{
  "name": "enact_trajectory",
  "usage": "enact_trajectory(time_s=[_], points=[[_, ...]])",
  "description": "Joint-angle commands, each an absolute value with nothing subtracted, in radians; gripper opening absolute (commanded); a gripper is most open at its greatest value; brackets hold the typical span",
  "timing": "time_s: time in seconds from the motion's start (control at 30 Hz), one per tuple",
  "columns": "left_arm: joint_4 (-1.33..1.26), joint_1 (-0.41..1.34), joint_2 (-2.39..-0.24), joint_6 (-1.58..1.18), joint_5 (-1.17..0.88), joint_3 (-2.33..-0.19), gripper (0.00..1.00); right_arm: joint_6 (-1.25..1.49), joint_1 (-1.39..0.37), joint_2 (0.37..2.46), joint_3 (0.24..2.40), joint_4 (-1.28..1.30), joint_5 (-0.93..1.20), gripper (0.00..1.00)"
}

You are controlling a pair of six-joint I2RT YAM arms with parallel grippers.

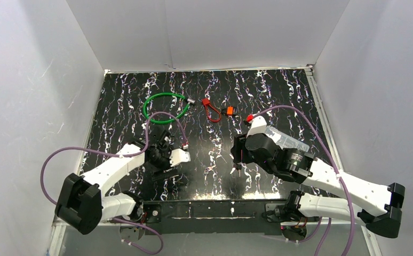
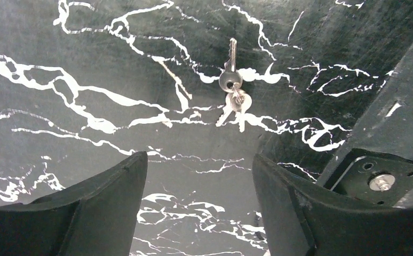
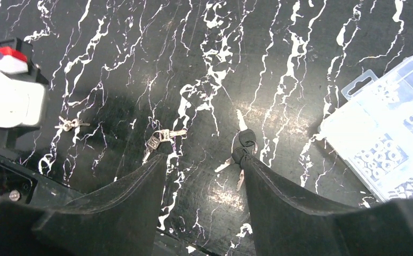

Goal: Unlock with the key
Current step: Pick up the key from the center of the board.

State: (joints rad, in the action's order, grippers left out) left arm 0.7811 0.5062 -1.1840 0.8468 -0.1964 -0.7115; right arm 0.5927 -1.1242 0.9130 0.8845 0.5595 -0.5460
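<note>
Three bunches of keys lie on the black marbled table. A black-headed bunch lies below the tip of my right gripper's right finger; it shows in the top view. A silver bunch shows at the left finger's tip. A third silver bunch lies ahead of my left gripper, which is open and empty. My right gripper is open and well above the table. A green cable lock, a red cable lock and an orange padlock lie at the back.
A clear plastic parts box lies to the right of my right gripper, and shows in the top view. My left gripper's white body stands at the left of the right wrist view. White walls enclose the table.
</note>
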Motion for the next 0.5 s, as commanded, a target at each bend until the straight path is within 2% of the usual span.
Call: enact_trajectory(time_s=[0.0,0.37,0.47], points=[[0.721,0.566,-1.2,0.868,-0.159,-0.687,0.71,0.623,-1.132,0.883,0.892,0.583,-0.612,0.63],[0.61,0.657,-1.371,0.873,-0.137,-0.69,0.62,0.636,-1.135,0.824,0.881,0.613,-0.625,0.63],[0.569,0.676,-1.418,0.849,-0.115,-0.7,0.57,0.645,-1.135,0.816,0.873,0.614,-0.63,0.62]])
